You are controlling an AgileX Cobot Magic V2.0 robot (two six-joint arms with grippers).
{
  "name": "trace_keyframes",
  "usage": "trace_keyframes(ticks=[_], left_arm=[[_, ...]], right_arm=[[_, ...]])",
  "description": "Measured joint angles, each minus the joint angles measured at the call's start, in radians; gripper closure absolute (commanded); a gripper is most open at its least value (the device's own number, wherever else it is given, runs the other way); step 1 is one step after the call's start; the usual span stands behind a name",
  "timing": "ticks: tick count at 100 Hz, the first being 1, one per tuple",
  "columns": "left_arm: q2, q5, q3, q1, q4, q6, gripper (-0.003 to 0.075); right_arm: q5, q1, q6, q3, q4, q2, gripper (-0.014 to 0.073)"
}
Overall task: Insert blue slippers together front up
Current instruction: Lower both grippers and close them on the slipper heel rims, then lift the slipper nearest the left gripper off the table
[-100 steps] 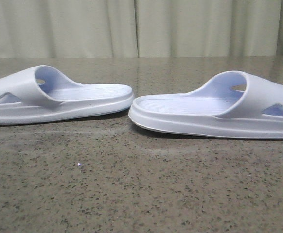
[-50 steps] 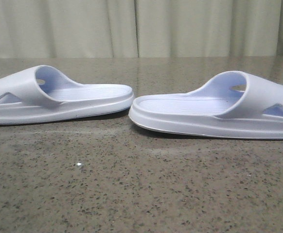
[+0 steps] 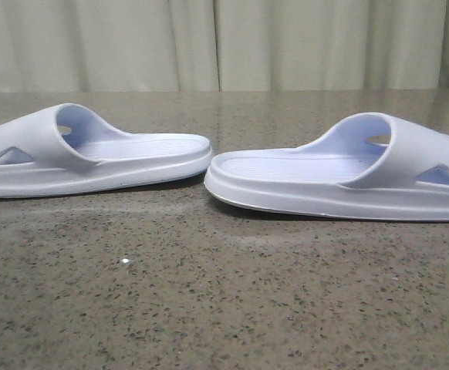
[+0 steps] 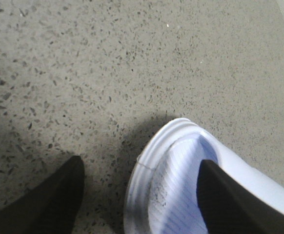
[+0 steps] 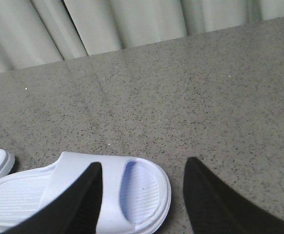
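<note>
On the speckled grey stone table (image 3: 224,308) the two blue slippers lie sole down, side-on in the front view, heels pointing toward each other with a small gap between them. The left slipper (image 3: 93,154) has its strap at the far left, with a triangular cut-out showing; the right slipper (image 3: 340,177) has its strap at the far right, also with a triangular cut-out. Both ribbed footbeds face up. Pale curtains (image 3: 224,42) hang behind the table's far edge.

From my left wrist, my left fingers (image 4: 142,195) are spread wide above the table: one dark fingertip (image 4: 54,200) hangs over bare stone, the other over the rounded end of the left slipper (image 4: 176,170), whose ribbed footbed shows between them. They grip nothing.

From my right wrist, my right fingers (image 5: 142,200) are likewise spread and empty. The right slipper (image 5: 108,190) lies partly behind one finger (image 5: 78,204), strap across its middle, and the end of the other slipper peeks in at the edge.
</note>
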Motion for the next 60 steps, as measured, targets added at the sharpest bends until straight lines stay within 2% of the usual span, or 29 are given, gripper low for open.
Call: trace_keyframes(ticks=[32, 60], left_arm=[[0.039, -0.004, -0.015, -0.003, -0.026, 0.000, 0.0286], [0.106, -0.057, -0.069, -0.108, -0.026, 0.007, 0.0302]], right_arm=[[-0.017, 0.000, 0.000, 0.000, 0.000, 0.000, 0.0274], [-0.019, 0.000, 0.000, 0.000, 0.000, 0.000, 0.0274]])
